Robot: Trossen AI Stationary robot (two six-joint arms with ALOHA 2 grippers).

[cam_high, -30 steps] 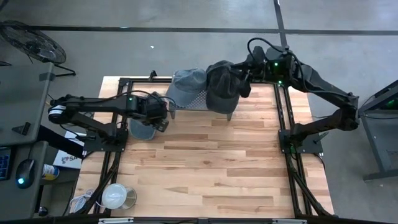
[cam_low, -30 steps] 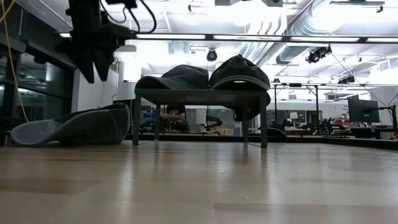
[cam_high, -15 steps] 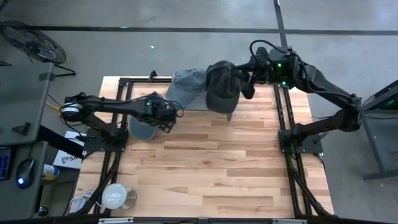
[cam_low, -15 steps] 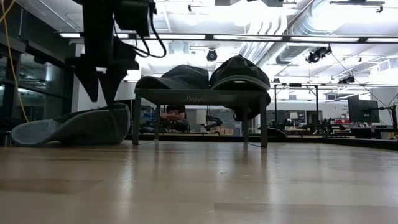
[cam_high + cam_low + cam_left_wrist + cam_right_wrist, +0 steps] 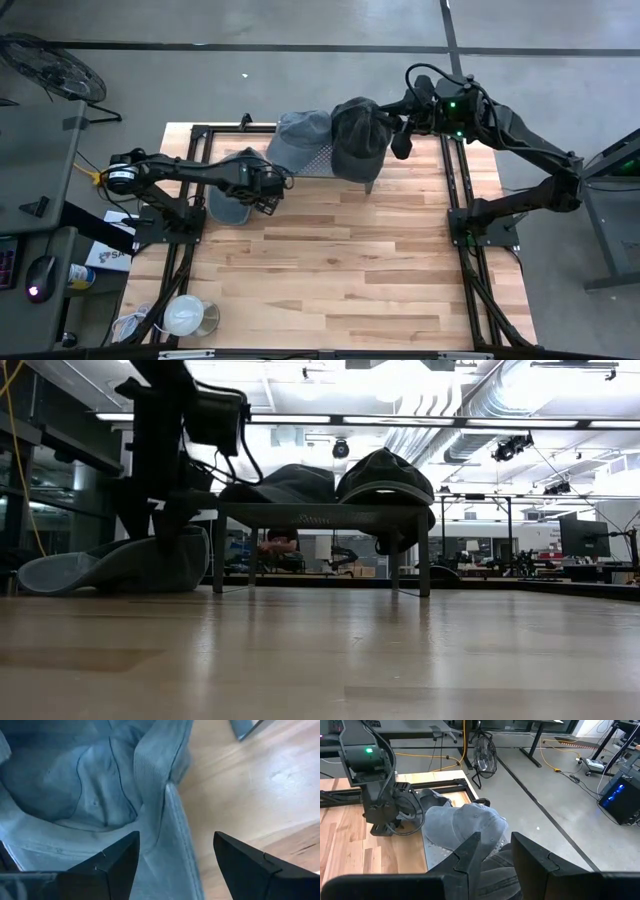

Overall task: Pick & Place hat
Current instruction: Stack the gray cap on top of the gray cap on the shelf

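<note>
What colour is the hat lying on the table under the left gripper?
Light blue-grey denim hat, clearest in the left wrist view, beneath the left gripper.

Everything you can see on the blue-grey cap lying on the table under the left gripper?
The blue-grey denim-like cap lies upturned on the wooden table, its seamed lining facing up, beside the small metal mesh stand. In the low view it sits flat and slumped, brim stretched along the wood. The left gripper, open, straddles a raised fold of its fabric.
</note>
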